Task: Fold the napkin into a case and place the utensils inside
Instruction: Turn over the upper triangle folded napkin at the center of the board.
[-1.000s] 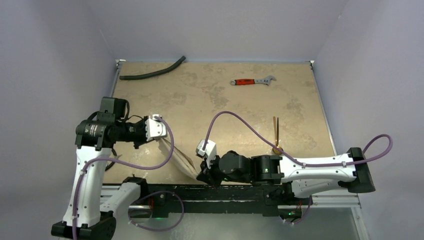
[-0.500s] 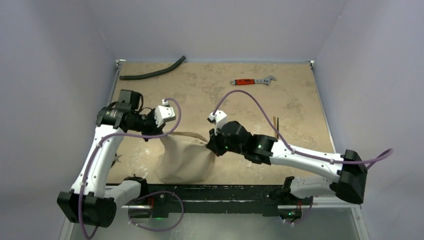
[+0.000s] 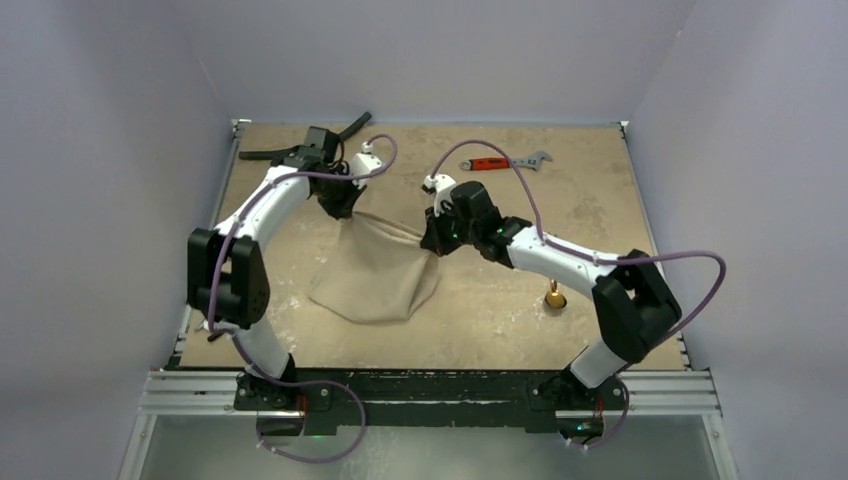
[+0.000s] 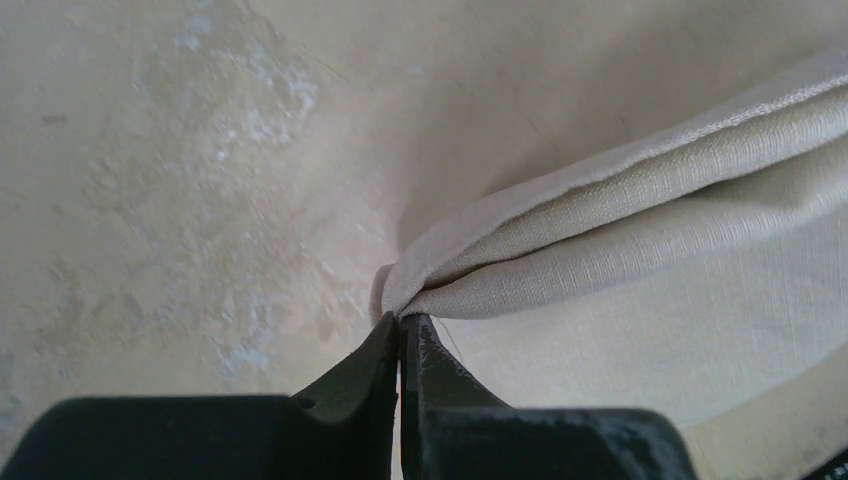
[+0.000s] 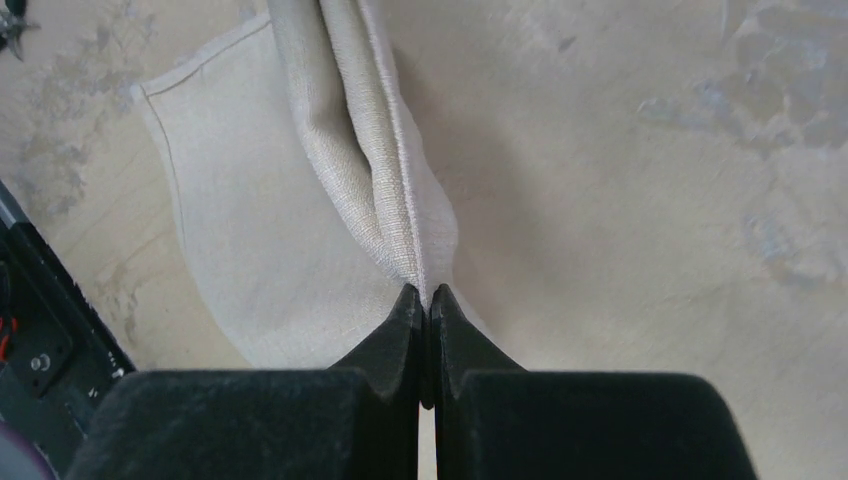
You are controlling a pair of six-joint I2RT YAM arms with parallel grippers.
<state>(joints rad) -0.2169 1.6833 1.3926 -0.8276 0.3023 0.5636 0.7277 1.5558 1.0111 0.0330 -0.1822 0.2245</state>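
Note:
The beige napkin (image 3: 380, 272) hangs stretched between my two grippers, its lower part trailing on the table. My left gripper (image 3: 343, 206) is shut on its far left corner; the pinched corner shows in the left wrist view (image 4: 402, 318). My right gripper (image 3: 435, 243) is shut on its far right corner; that corner shows in the right wrist view (image 5: 424, 292). The napkin fills much of both wrist views (image 4: 640, 240) (image 5: 300, 200). A gold utensil (image 3: 555, 297) lies on the table right of the napkin, partly hidden under my right arm.
A curved black hose (image 3: 262, 153) lies at the far left edge, partly behind my left arm. A red-handled silver wrench (image 3: 505, 161) lies at the far middle. The table's near rail (image 3: 430, 385) runs along the front.
Both arms have swung from the near edge toward the far side, carrying the napkin's corners away from the front rail. The cloth has spread out from a bunched strip.

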